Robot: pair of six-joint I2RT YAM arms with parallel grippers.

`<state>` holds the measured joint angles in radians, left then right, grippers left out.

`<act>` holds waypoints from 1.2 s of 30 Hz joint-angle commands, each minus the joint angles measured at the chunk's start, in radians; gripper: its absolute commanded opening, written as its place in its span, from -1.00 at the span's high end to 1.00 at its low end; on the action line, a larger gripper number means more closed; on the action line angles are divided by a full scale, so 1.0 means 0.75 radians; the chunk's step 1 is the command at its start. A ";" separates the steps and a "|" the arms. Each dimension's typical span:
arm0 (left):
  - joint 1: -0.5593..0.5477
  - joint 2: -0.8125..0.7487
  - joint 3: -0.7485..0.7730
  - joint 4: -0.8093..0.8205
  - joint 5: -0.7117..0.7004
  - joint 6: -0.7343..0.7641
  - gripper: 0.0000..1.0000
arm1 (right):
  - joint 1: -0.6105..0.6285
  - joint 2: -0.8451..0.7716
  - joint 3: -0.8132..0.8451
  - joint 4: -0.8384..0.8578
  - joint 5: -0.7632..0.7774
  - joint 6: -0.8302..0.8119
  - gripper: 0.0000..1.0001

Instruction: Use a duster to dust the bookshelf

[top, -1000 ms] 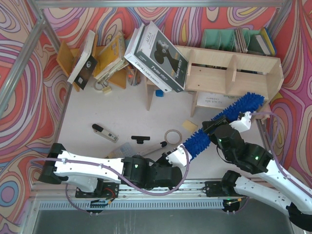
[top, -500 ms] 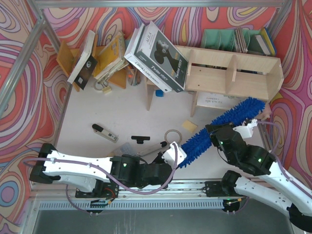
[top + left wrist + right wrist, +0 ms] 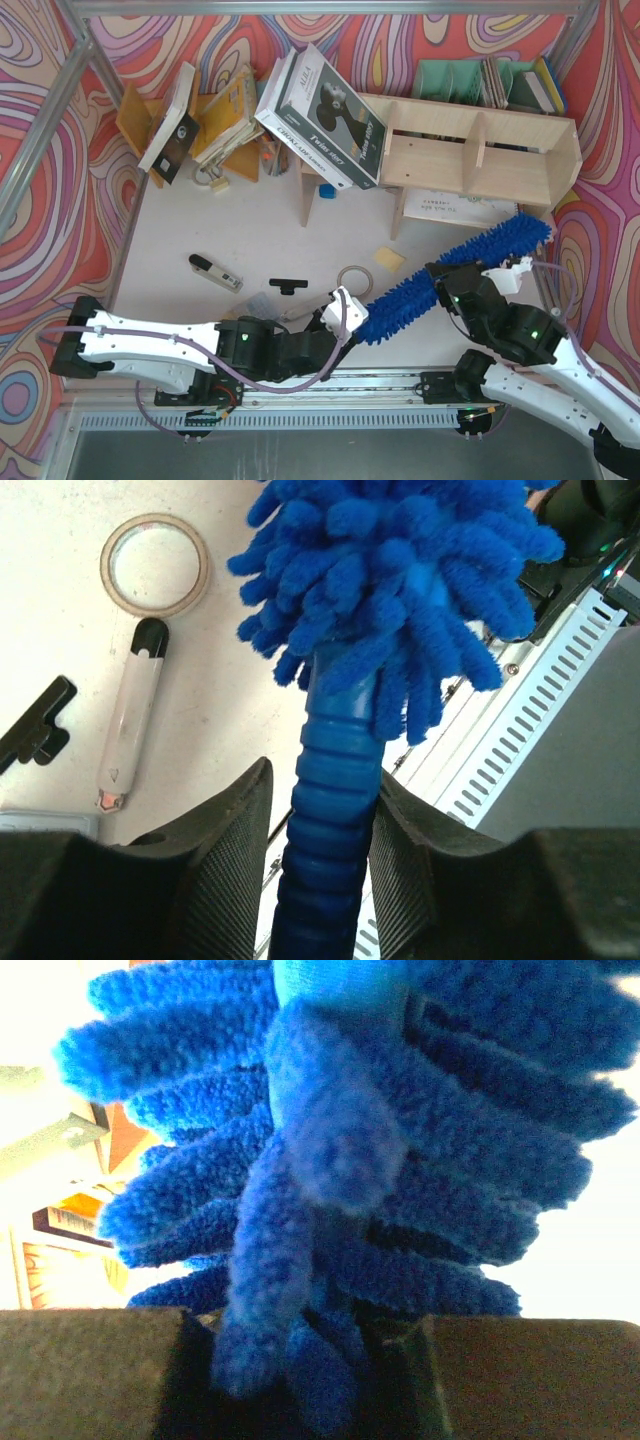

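Observation:
The bright-blue fluffy duster lies slanted above the table, its tip near the lower right end of the pale plywood bookshelf. My right gripper is shut on its shaggy middle. In the right wrist view blue strands are bunched between the right gripper fingers. My left gripper is at the handle end. In the left wrist view the ribbed blue handle runs between the left gripper fingers, which stand slightly open, with a gap on the left side.
A tape ring, a yellow sponge, a black clip and a marker lie on the table. A large book leans on the shelf's left end. More books lean at back left. The metal rail runs along the near edge.
My right gripper has closed on the duster's fluffy part. My left arm has drawn back to the left and its jaws have loosened around the handle. The duster has turned a little.

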<state>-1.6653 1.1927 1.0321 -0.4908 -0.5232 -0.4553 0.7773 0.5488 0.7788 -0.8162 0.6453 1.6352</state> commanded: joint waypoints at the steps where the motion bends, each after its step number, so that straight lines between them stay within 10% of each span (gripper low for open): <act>1: 0.025 -0.033 -0.055 0.024 0.024 -0.033 0.11 | -0.007 -0.028 -0.002 -0.034 0.049 0.090 1.00; 13: 0.039 0.039 0.037 0.044 0.106 0.004 0.51 | -0.007 0.011 -0.044 0.026 0.014 0.080 1.00; 23: 0.043 -0.004 0.021 0.104 0.059 0.010 0.34 | -0.006 0.000 -0.067 0.041 0.015 0.076 1.00; 28: 0.050 0.012 0.046 0.081 0.029 0.004 0.93 | -0.007 0.004 -0.058 0.035 0.016 0.067 1.00; 36: 0.072 -0.046 0.071 -0.015 -0.050 -0.031 1.00 | -0.007 -0.028 -0.022 -0.004 0.056 0.001 -0.03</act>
<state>-1.6444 1.2060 1.0485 -0.5098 -0.4507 -0.4454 0.7712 0.5488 0.7376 -0.8059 0.6552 1.6768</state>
